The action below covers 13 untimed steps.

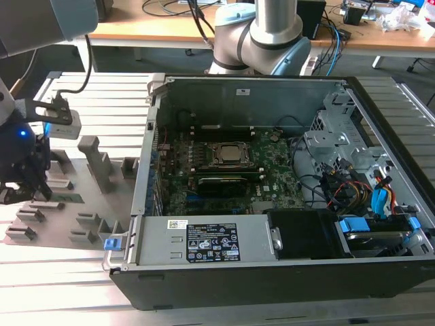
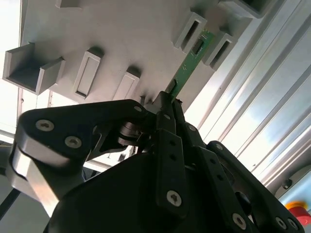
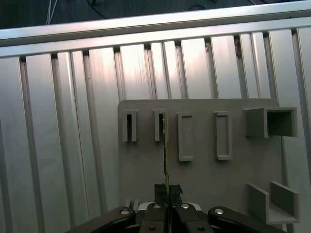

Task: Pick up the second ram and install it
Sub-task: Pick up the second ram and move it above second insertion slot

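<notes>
Pinching the second ram [image 3: 165,153] near one end, the gripper [image 3: 167,190] is hovering low over the grey fixture tray [image 3: 204,189]. In both wrist views its fingers [image 2: 165,131] are pressing on the two faces of the green stick. The stick is standing on edge, and in the second wrist view its far end is sitting between two upright blocks [image 2: 188,30] of the tray. In the exterior view the gripper is working at the exterior view's left, over the tray on the slatted metal table [image 1: 68,278]. It is well apart from the open computer case [image 1: 272,282], where the motherboard [image 1: 272,183] is lying exposed with the processor socket [image 1: 231,155] in the middle.
</notes>
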Tool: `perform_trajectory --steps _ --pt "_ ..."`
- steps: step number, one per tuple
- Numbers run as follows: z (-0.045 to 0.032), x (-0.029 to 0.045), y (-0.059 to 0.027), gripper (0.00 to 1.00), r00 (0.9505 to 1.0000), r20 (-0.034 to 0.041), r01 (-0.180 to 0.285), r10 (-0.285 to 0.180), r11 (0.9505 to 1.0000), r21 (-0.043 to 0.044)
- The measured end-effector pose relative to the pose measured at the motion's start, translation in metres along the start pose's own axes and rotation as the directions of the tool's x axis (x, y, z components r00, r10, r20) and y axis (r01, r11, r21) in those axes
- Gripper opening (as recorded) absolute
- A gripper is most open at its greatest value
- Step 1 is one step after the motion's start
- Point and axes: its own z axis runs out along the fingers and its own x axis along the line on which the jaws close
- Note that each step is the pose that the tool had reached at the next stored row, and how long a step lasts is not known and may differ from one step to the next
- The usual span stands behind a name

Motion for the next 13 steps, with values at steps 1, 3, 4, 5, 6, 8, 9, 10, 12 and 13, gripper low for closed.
perform_trajectory --steps 1,3,4,5,6,8,9,10,12,13 --pt "-0.0019 0.0 0.0001 0.14 1.0 -0.0001 0.0 0.0 1.0 0.0" --pt "-0.0052 -0.0001 0.0002 0.14 1.0 0.0001 0.0 0.0 1.0 0.0" --pt "-0.006 -0.0002 0.0002 0.14 1.0 0.0 0.0 0.0 1.0 0.0" --pt "-0.0069 -0.0002 0.0002 0.14 1.0 0.0 0.0 0.0 1.0 0.0" --pt "-0.0074 -0.0002 0.0002 0.14 1.0 0.0001 0.0 0.0 1.0 0.0001" --pt "-0.0083 -0.0002 0.0003 0.14 1.0 -0.0001 0.0 0.0 1.0 -0.0001" --pt "-0.0086 -0.0002 0.0003 0.14 1.0 0.0 0.0 0.0 1.0 0.0" --pt "-0.01 -0.0002 0.0003 0.14 1.0 -0.0001 0.0 0.0 1.0 0.0" --pt "-0.0124 -0.0003 0.0004 0.14 1.0 0.0 0.0 0.0 1.0 0.0" --pt "-0.0138 -0.0003 0.0004 0.14 1.0 0.0 0.0 0.0 1.0 0.0"
